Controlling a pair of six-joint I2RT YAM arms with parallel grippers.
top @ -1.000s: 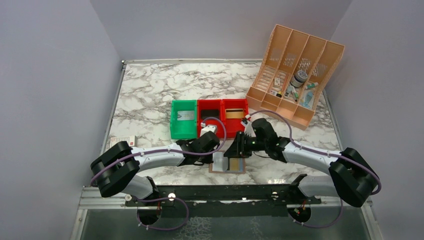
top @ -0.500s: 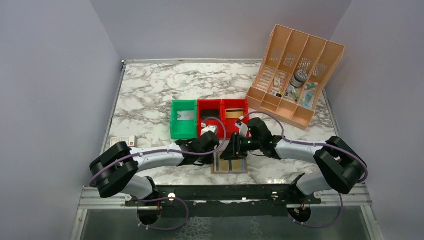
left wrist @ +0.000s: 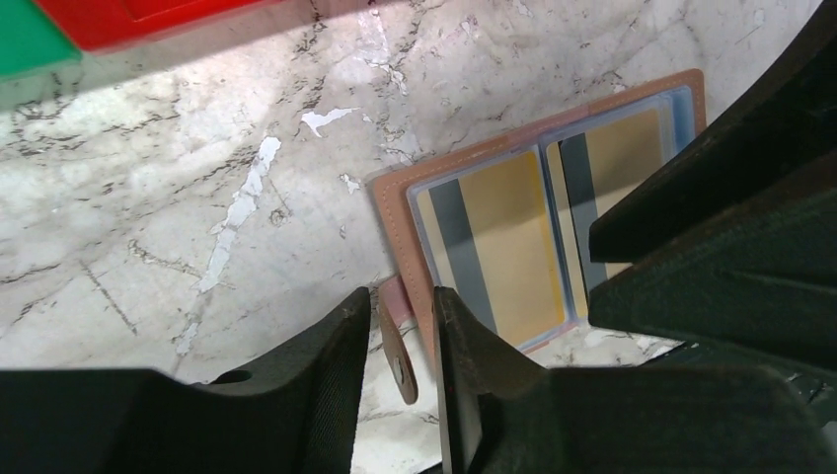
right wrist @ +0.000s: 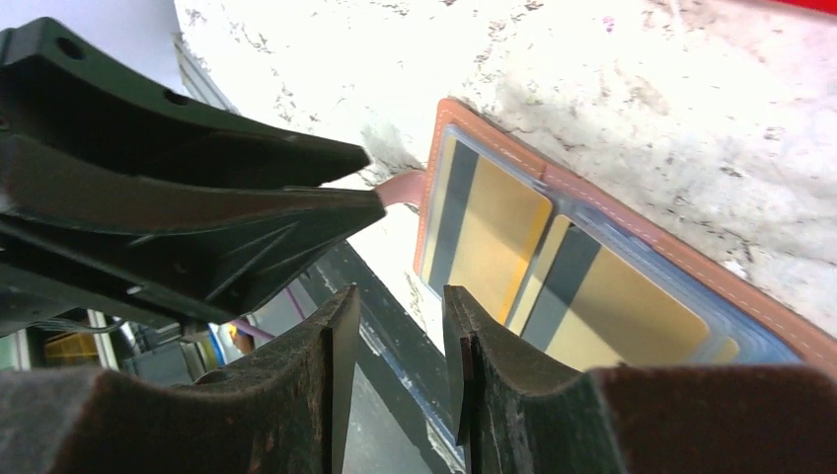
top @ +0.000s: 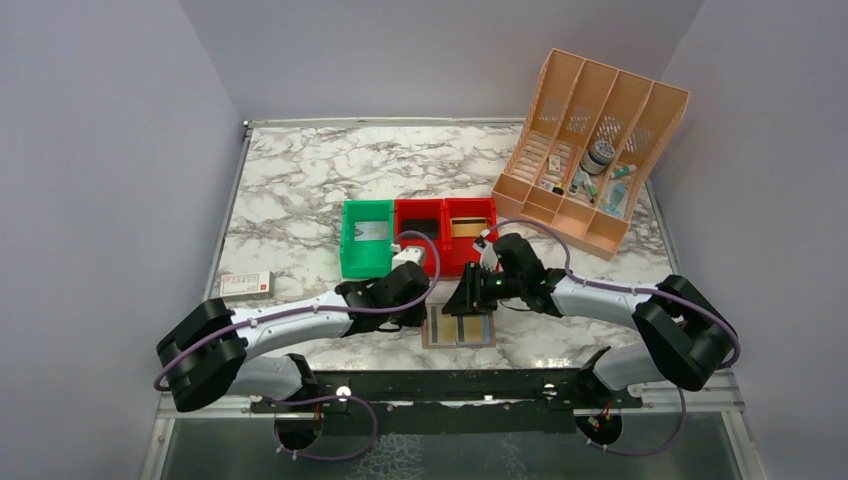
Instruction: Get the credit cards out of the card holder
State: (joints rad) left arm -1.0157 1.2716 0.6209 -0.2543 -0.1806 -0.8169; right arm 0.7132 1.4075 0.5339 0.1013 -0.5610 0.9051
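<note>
While the card holder (top: 458,330) lies open on the counter (top: 300,180), left claw (left wrist: 403,296) and right claw (right wrist: 400,296) stand slightly spread.

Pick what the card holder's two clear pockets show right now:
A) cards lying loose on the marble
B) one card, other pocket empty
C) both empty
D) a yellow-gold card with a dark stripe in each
D: in the left wrist view the card holder lies open on the marble, and the yellow-gold, dark-striped credit cards sit one behind each clear pocket panel.
</note>
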